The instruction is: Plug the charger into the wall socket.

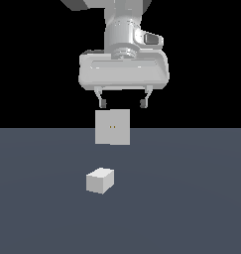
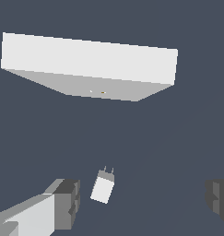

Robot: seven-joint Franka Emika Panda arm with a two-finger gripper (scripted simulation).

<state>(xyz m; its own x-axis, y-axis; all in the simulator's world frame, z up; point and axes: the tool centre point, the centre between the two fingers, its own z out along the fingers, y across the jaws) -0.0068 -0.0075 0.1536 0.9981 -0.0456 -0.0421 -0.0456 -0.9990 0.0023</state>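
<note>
The charger [image 1: 99,180] is a small white-grey cube lying on the grey floor, nearer the camera than the wall socket [image 1: 112,127], a flat upright light-grey square plate with two tiny yellowish dots at its centre. My gripper [image 1: 122,103] hangs open and empty high above, over the socket, with nothing between its fingers. In the wrist view the charger [image 2: 103,188] shows two short prongs that point toward the socket [image 2: 89,64]. It lies between my spread fingertips [image 2: 67,203], far below them.
A flat dark grey floor [image 1: 191,198] runs under everything. The background behind it is black.
</note>
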